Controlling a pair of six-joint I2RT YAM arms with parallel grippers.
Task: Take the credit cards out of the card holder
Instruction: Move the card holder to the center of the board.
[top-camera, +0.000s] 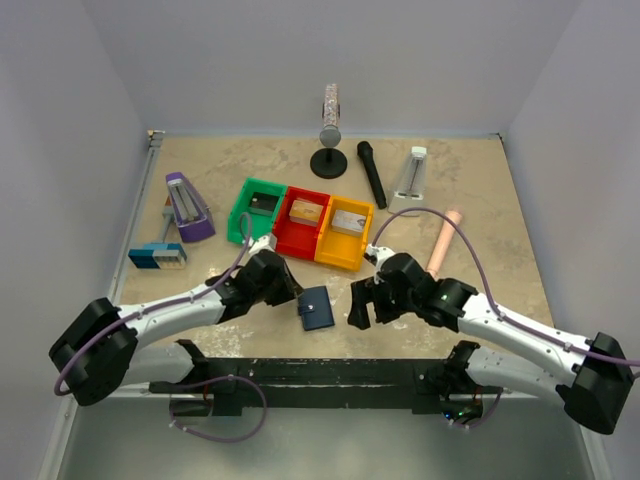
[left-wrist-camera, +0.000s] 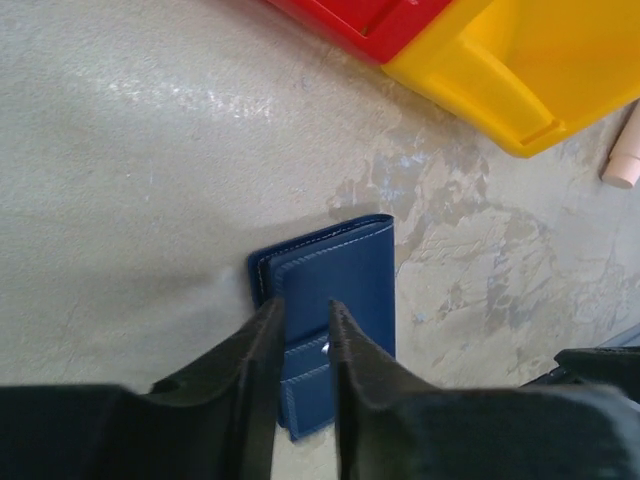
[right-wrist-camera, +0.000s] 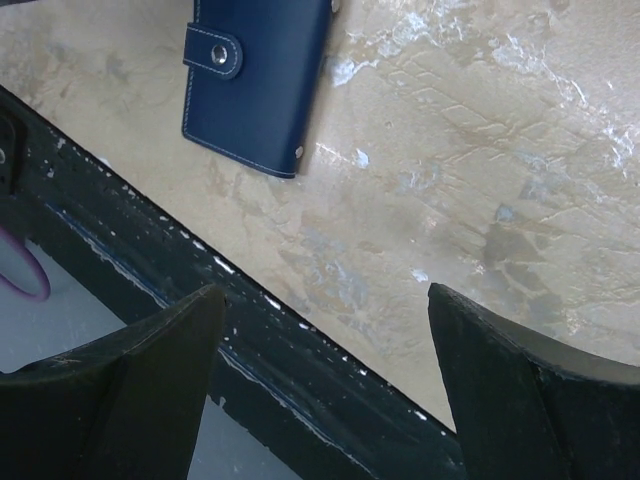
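Bright, even light falls from overhead; pale glare sheens the table (left-wrist-camera: 190, 95), shadows are soft, close edges blur.

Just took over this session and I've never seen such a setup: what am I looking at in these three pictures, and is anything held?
Two robot arms are bolted to a table. The overhead picture looks down from behind them; the other two come from a camera on each wrist. The closed navy card holder lies between the arms. The left tool is over it, fingers narrowly apart; I cannot tell if it grips. The right tool is wide open, empty. Behind sit coloured bins.
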